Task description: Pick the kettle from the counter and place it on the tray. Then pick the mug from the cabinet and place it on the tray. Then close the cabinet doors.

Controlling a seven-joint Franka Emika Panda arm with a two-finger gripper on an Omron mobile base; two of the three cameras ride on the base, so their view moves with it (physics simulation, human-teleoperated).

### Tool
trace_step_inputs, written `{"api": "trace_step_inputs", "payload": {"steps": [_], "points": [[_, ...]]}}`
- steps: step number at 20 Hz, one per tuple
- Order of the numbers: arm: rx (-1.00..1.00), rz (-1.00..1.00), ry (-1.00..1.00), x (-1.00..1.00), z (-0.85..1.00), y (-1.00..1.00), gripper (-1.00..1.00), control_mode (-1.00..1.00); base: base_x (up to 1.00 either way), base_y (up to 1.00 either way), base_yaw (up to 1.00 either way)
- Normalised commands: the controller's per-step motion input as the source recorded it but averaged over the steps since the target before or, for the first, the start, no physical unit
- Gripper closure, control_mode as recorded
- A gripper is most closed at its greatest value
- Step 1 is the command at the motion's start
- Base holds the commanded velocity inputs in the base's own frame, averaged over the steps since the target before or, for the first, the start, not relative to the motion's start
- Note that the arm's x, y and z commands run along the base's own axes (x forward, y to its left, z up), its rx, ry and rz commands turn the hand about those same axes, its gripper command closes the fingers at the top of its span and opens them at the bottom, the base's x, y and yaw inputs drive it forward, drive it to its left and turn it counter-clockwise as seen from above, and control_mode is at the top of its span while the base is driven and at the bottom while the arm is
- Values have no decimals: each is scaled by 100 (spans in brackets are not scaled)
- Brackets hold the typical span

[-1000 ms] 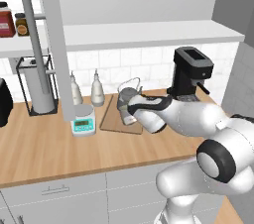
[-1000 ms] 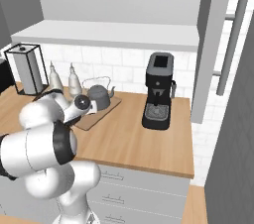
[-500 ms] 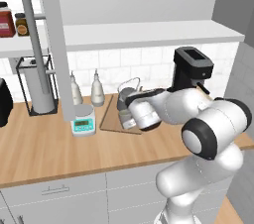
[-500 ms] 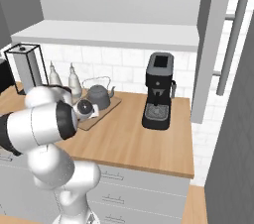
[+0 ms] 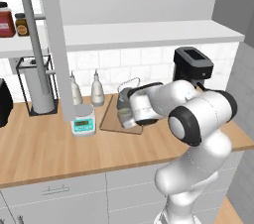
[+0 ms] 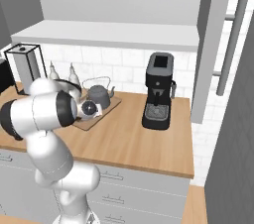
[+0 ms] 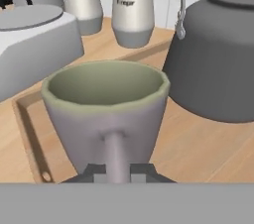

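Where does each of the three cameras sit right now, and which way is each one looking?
Left base view: behind the arm to its left, looking forward and down at the counter; the white arm reaches in from lower right over the tray.
Right base view: behind, to its right, looking over the arm, which rises from lower left, toward the kettle and coffee machine.
Hand view: on the hand, looking along the tool at the mug.
Shared: both base views show tray and kettle.

Two base views flanking the arm, sharing the counter [image 5: 44,153], hand view close on the mug [image 7: 106,111]
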Motion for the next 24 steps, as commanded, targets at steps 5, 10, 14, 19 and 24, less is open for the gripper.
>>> {"api": "trace_step_inputs", "payload": {"steps": [5,10,14,19,24], "points": [[-8,5,0,18,-24,1,100,-100,0,0,0],[-11,2,1,-4,-16,12,-100,-100,0,0,0],[-3,1,5,0,0,-2,-100,-100,0,0,0],[0,2,7,0,0,-18,-100,-100,0,0,0],[0,0,0,-10,24,-5,-100,-100,0,0,0]]}}
